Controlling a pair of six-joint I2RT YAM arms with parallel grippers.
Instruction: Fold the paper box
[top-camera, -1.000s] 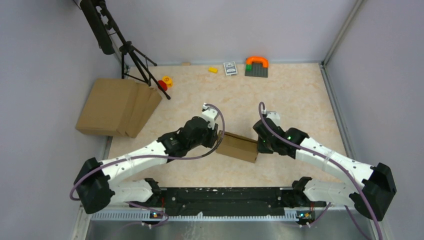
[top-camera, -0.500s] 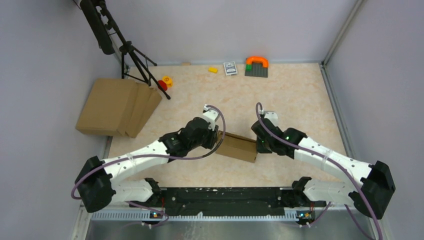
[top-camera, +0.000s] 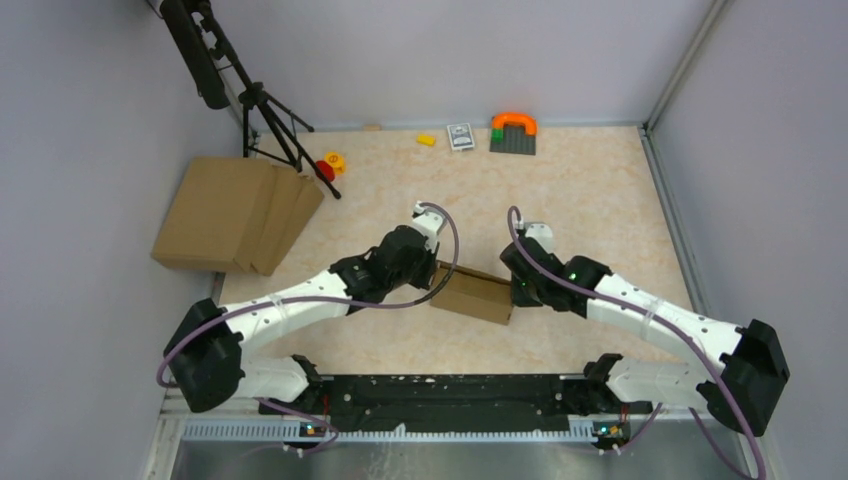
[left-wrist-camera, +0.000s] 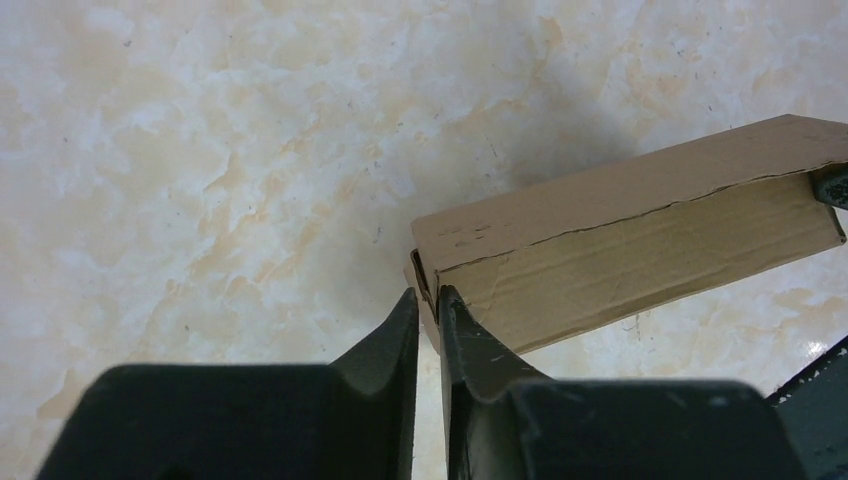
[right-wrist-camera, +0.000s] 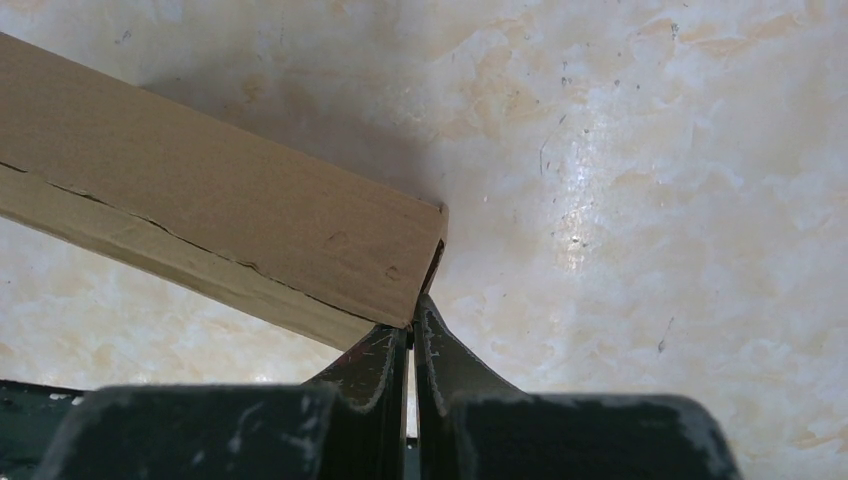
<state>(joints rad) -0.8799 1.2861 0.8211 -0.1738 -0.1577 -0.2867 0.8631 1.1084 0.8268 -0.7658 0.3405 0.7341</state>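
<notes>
The paper box (top-camera: 475, 292) is a long open brown cardboard box, lying between my two grippers on the marbled table. My left gripper (top-camera: 434, 279) is at its left end. In the left wrist view the jaws (left-wrist-camera: 427, 297) are shut on the thin end flap of the box (left-wrist-camera: 620, 240). My right gripper (top-camera: 514, 290) is at its right end. In the right wrist view the jaws (right-wrist-camera: 413, 308) are pinched together at the end corner of the box (right-wrist-camera: 200, 220), on its end flap.
A pile of flat brown cardboard (top-camera: 235, 212) lies at the far left, beside a black tripod (top-camera: 265, 110) and a red and yellow toy (top-camera: 328, 165). A yellow brick (top-camera: 427, 139), a small card box (top-camera: 460, 136) and an orange and grey block (top-camera: 513, 132) lie along the back wall.
My left arm has shifted a little to the right and its wrist has turned slightly. The box and my right gripper have hardly moved.
</notes>
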